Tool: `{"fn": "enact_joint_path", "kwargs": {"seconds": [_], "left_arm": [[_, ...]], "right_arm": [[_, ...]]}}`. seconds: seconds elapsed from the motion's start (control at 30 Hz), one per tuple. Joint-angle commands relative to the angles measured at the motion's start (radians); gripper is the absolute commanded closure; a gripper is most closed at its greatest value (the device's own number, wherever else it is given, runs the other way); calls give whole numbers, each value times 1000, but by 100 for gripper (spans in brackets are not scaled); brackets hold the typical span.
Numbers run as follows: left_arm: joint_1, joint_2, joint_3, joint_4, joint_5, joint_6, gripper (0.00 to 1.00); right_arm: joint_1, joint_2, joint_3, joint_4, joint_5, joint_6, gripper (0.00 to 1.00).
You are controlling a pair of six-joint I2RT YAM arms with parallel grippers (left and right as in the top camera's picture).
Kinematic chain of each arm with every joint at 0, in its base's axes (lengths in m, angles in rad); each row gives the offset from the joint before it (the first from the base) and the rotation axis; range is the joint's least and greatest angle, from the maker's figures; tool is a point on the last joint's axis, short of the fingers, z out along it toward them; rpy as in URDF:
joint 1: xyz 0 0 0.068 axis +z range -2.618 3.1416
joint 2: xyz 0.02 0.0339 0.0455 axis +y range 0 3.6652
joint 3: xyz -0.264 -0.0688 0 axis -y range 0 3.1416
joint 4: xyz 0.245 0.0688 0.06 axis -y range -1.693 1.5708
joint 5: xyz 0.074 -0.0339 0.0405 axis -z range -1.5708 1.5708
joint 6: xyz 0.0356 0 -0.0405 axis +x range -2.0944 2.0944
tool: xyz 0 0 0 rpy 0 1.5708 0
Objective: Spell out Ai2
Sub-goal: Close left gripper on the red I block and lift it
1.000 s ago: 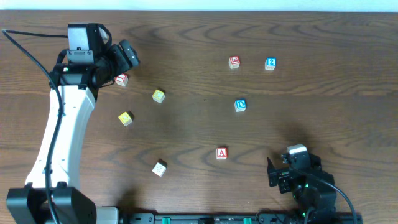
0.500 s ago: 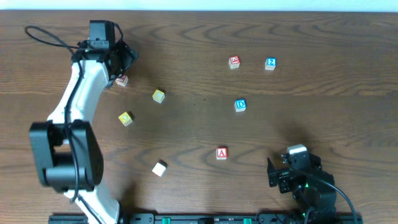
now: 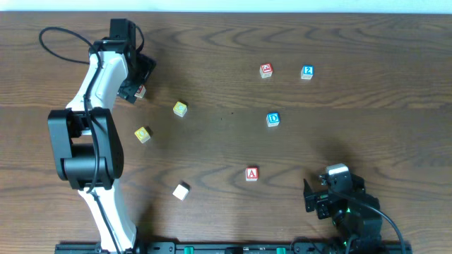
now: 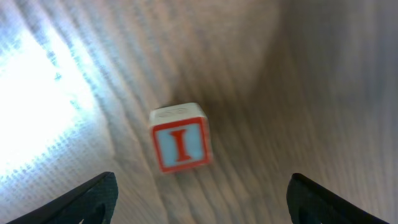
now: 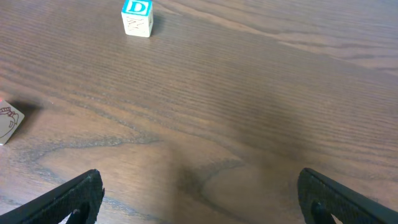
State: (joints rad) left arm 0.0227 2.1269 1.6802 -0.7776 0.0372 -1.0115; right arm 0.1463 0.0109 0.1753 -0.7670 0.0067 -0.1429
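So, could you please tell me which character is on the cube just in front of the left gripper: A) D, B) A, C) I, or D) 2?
C: the left wrist view shows a red I on the cube ahead of the open left gripper.

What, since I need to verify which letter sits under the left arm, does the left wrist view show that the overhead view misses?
Only the left wrist: the red I on the I cube, ahead of the left gripper's open fingers. Only overhead: the A cube, 2 cube, D cube and right gripper. Both: that cube on the wooden table.
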Motion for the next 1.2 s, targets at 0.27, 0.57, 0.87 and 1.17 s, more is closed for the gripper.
{"fn": "enact_joint_path", "kwargs": {"seconds": [0.27,0.57,0.87,1.17], "left_arm": [[31,38,21,-5,35,-83,16],[37,72,21,23,60,-89,19],[56,101,21,26,57,-89,25],[71,132,21,35,114,-85,29]], "right_arm": [[8,-5,-7,-3,-8,-11,1],[8,-5,-7,-3,-8,-11,1],[8,-5,-7,-3,-8,-11,1],[8,-5,-7,-3,-8,-11,1]]}}
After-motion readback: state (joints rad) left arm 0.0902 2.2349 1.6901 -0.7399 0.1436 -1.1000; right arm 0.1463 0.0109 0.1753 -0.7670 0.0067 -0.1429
